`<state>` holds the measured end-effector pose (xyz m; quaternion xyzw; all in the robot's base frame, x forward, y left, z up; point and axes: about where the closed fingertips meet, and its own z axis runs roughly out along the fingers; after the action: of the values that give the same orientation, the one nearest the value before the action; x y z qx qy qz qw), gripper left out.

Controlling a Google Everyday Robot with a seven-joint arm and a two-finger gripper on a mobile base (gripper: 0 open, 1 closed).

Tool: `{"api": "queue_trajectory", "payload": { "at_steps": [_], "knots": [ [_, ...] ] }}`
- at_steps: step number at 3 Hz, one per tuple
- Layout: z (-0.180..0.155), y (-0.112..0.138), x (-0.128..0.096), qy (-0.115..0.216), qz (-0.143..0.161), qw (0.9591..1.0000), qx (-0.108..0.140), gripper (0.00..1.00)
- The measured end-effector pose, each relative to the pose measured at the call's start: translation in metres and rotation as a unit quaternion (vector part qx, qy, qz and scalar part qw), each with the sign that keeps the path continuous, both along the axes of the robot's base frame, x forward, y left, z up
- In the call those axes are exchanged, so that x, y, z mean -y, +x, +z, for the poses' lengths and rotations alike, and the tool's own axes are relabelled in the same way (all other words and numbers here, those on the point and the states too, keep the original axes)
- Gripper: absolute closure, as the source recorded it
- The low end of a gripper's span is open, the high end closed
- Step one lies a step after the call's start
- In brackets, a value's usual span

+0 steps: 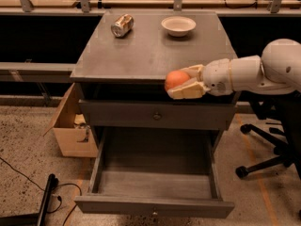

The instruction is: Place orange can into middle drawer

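We see the gripper (178,83) at the front edge of the desk (141,55), right of centre, its two cream, blocky fingers closed on the orange can (175,78) \- a smooth, round, matte orange ball. One finger lies over the top of it and the other under it. The white, rounded arm reaches in from the right. The ball sits level with the desk's front lip, above the closed upper drawer front (197,117) with its small round knob (156,116).

Below, the middle drawer (155,206) is pulled out \- a wide, shallow grey box with a flat, bare floor. The desk top is dull grey and faintly streaked. At its back a silver can (122,25) lies on its side, well apart from a pale, shallow bowl (178,26). A cardboard box (70,131) stands on the speckled floor at the left.
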<state>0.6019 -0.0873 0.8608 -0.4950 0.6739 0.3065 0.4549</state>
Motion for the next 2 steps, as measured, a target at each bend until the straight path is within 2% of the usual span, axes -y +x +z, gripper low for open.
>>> {"api": "queue_trajectory", "payload": {
  "at_steps": [2],
  "knots": [
    [-0.015,-0.068,-0.006,0.044,0.006,0.9973,-0.058,1.0]
  ]
}}
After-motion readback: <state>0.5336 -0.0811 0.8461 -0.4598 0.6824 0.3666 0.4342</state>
